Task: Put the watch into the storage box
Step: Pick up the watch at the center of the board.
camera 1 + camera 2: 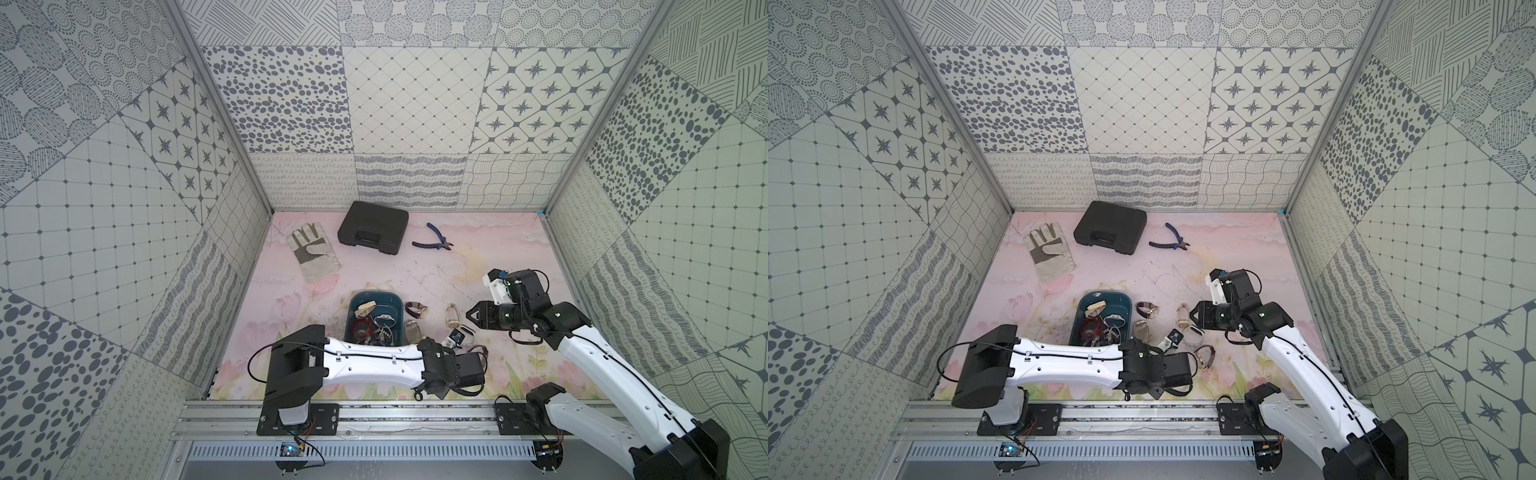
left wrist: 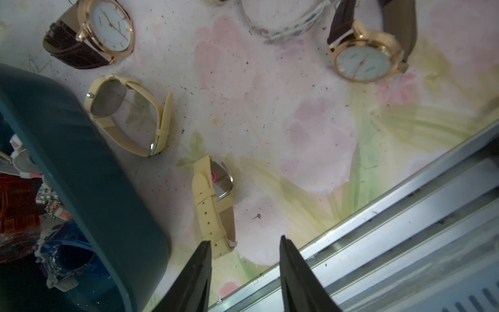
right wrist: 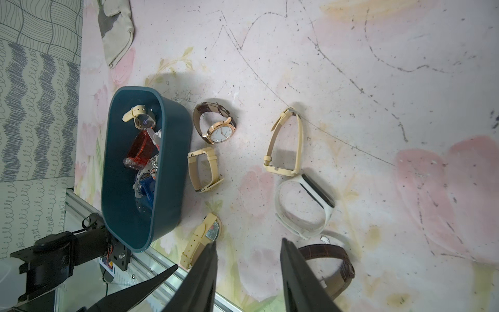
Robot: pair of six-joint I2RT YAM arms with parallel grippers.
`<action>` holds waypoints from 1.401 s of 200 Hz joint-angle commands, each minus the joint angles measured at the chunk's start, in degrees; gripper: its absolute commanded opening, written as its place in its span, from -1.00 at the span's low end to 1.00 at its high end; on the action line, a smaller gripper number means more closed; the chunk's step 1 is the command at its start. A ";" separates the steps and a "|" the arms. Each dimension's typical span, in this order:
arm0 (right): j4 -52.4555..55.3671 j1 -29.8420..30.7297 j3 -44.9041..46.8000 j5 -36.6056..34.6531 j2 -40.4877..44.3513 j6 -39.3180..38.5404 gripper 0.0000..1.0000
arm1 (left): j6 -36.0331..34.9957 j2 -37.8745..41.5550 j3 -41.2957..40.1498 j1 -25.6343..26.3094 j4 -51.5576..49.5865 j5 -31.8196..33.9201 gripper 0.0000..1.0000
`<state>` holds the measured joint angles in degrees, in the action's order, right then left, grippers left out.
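The teal storage box (image 1: 395,306) (image 3: 172,162) sits at the mat's front middle and holds several watches. More watches lie loose to its right: a gold-cased brown-strap watch (image 3: 217,127), a cream square watch (image 2: 127,116), a white band (image 3: 305,205) and a dark brown strap (image 3: 332,256). A cream-strap watch (image 2: 213,200) (image 3: 201,237) lies on its side beside the box's near corner. My left gripper (image 2: 244,239) hangs open just short of that watch, with nothing between its fingers. My right gripper (image 3: 248,241) (image 1: 471,316) is open and empty above the loose watches.
At the back lie a black hard case (image 1: 372,227), blue-handled pliers (image 1: 432,239) and a work glove (image 1: 313,253). An aluminium rail (image 2: 405,216) runs along the mat's front edge, close to my left gripper. Patterned walls enclose the mat on three sides.
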<state>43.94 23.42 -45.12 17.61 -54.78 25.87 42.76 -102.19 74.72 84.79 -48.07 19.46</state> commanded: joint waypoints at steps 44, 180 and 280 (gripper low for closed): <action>-1.38 -0.22 0.09 1.73 1.17 -1.52 -0.14 | 2.31 -8.08 5.59 0.03 -9.99 8.59 -0.13; -1.73 -0.13 0.37 2.51 1.43 -1.79 -0.14 | 2.28 -7.67 2.03 -2.13 -9.23 10.54 -0.40; -2.71 -0.14 0.78 3.83 1.37 -2.13 -0.14 | 2.23 -7.02 0.58 -2.88 -7.94 11.42 -0.78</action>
<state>43.40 23.38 -45.06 20.58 -54.52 24.82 44.51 -110.52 75.75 82.39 -55.59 28.86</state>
